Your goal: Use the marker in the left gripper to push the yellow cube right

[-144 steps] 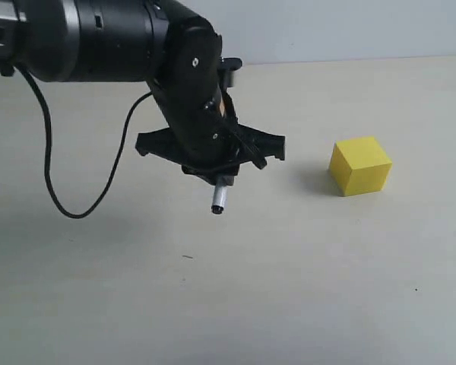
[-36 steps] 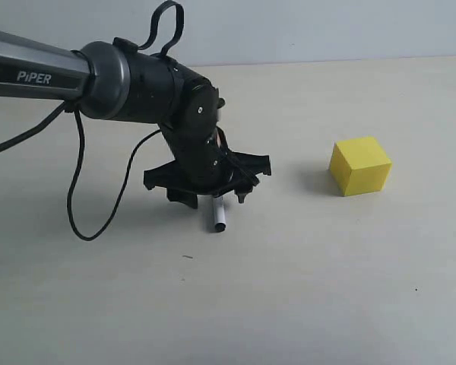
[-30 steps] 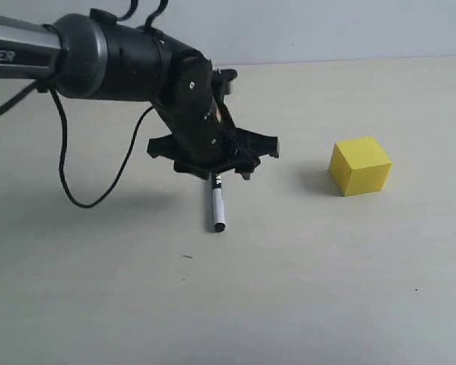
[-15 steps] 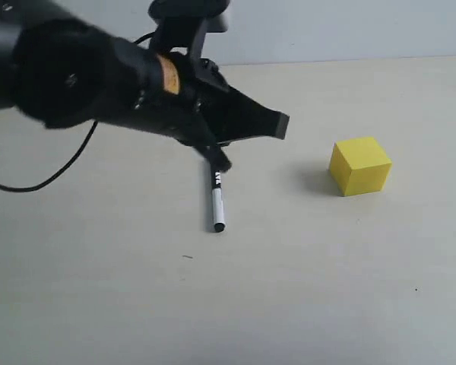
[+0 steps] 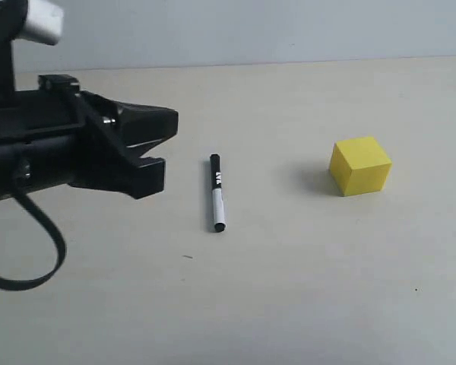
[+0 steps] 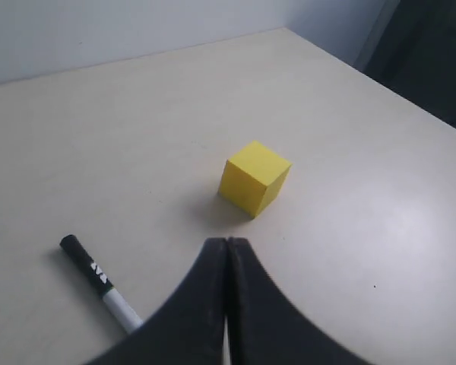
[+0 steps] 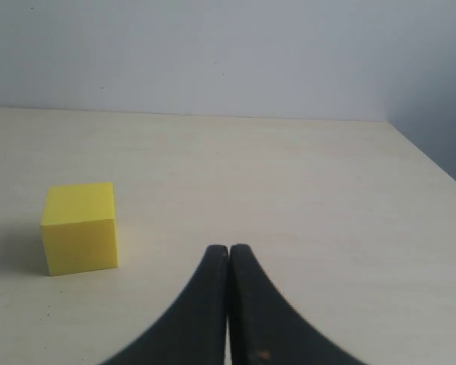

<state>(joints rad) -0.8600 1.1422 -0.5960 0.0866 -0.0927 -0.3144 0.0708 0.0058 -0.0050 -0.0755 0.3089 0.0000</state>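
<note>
The marker lies flat on the table, free of any gripper, its black cap pointing away; the left wrist view shows the marker beside the fingers. My left gripper hovers to the marker's left, apart from it; the left gripper is shut with nothing between its fingers. The yellow cube sits well right of the marker, and shows as the yellow cube in the left wrist view and the yellow cube in the right wrist view. My right gripper is shut and empty, short of the cube.
The beige table ends at a pale wall behind. A loose black cable loops down from the left arm at the near left. A dark area lies beyond the table's edge.
The left gripper let the marker down onto the table, released it, rose and drew back to the left. The marker now lies alone. The cube has not moved.
</note>
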